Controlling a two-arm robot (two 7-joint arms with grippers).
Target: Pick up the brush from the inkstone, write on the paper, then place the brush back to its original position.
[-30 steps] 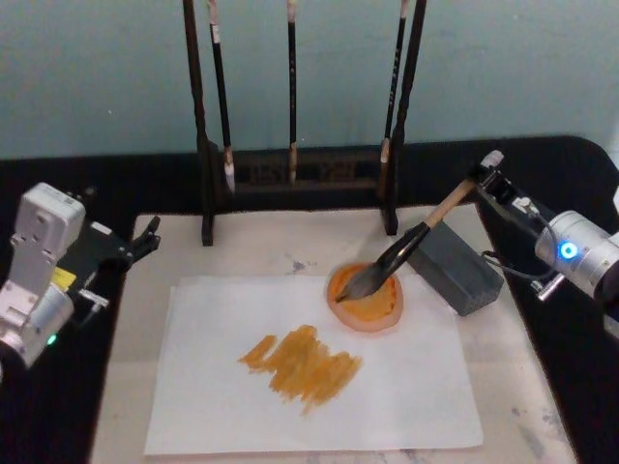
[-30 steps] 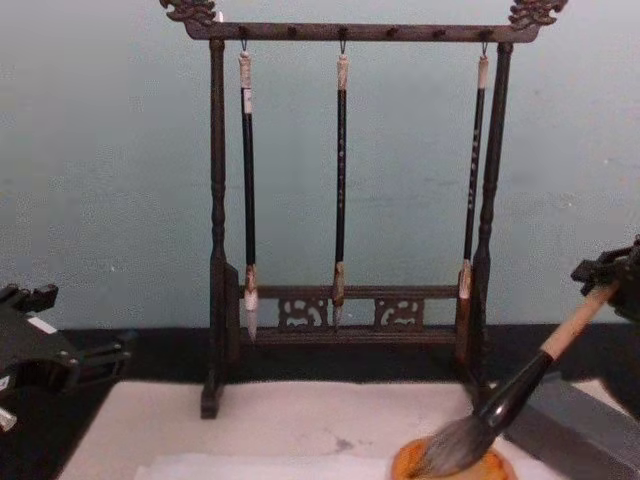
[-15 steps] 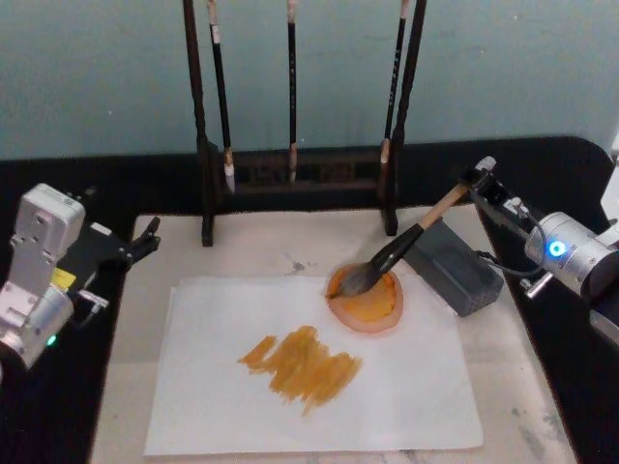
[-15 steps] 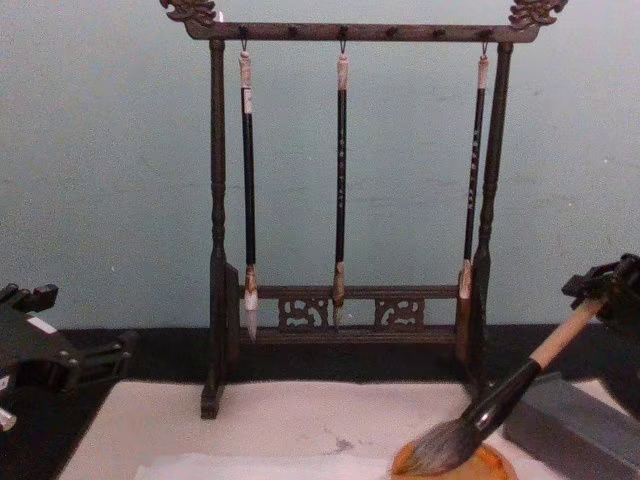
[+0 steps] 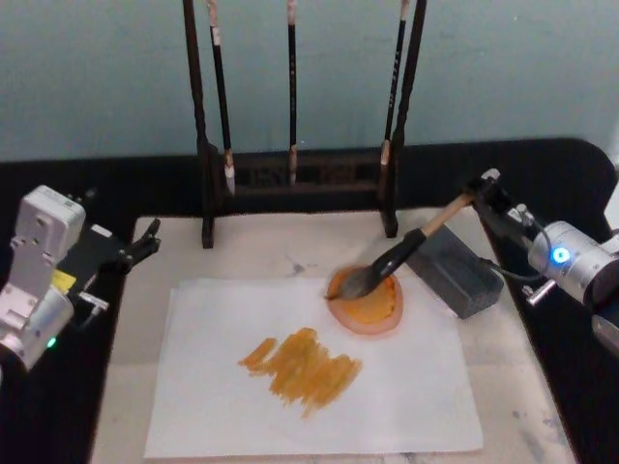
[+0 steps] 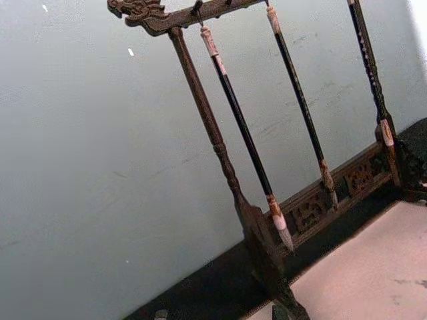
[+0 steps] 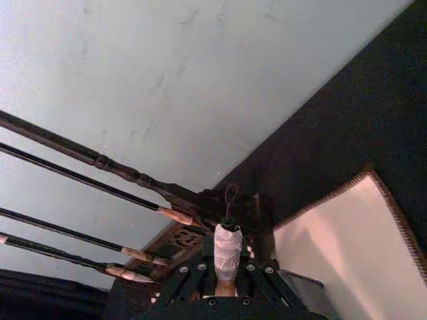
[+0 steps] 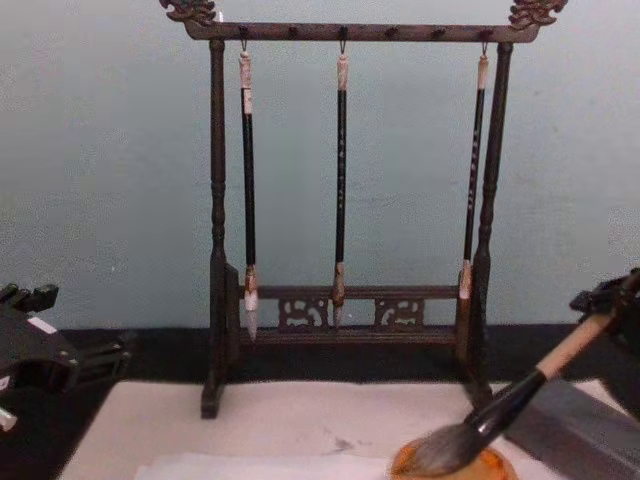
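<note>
Right gripper (image 5: 481, 190) is at the far right of the mat (image 5: 131, 406), clamped on the top of the brush (image 5: 404, 251). From the wrist you can see the pale end cap and its cord loop poking up between the black fingers (image 7: 190, 279). The brush slants down and to the left from there, its tan handle passing over the grey block (image 5: 456, 275) and its black section dropping toward the dish. The bushy tip lies in the inkstone (image 5: 372, 311), bristles down at the far-left part of the orange bowl. From the chest camera the bristles meet the dish right at its rim.

The inkstone sits on the far right part of the paper (image 5: 242, 416), and the paper lies flat on the mat. Near and left of the dish there is a patch of orange strokes (image 5: 302, 363) on the sheet — broad, zigzag, well apart from the brush tip.

Left gripper (image 5: 145, 239) hangs over the dark table by the mat's far left corner, well away from the brush — open.

Along the far edge of the mat stands the dark wooden rack (image 5: 200, 145), with three thin brushes (image 5: 291, 97) hanging from it.
</note>
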